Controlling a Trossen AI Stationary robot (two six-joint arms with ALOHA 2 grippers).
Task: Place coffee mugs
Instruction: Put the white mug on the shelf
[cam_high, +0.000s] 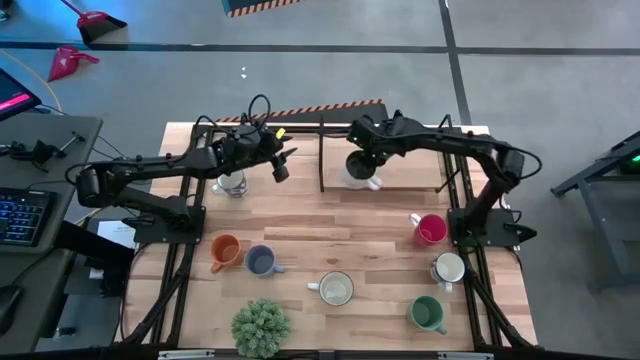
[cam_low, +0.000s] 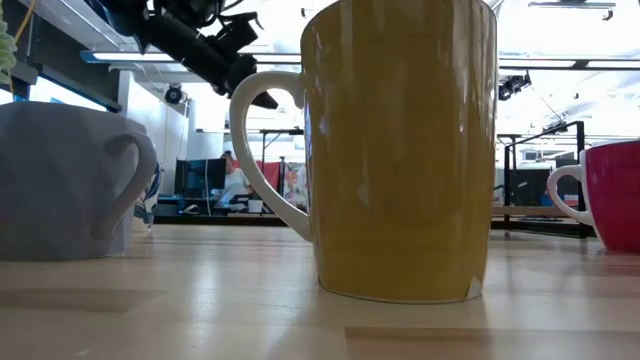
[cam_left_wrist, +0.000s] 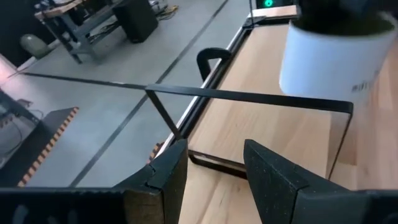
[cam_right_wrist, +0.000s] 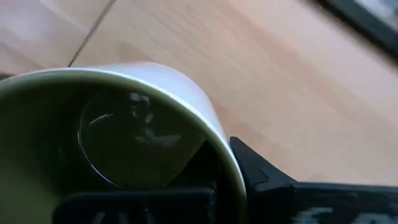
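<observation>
While the left gripper (cam_high: 283, 163) hovers with jaws apart and empty, the right gripper (cam_high: 362, 166) pinches the white mug's (cam_high: 361, 176) rim, one finger inside.

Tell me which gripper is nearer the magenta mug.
Right. The right gripper, shut on the white mug's rim, is up-left of the magenta mug; the left gripper hangs open farther left.

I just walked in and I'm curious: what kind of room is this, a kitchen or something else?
Probably a robotics lab or workshop, not a kitchen: two dark arms are mounted over a wooden table, a keyboard sits on a side desk, and the grey floor carries striped hazard tape.
</observation>
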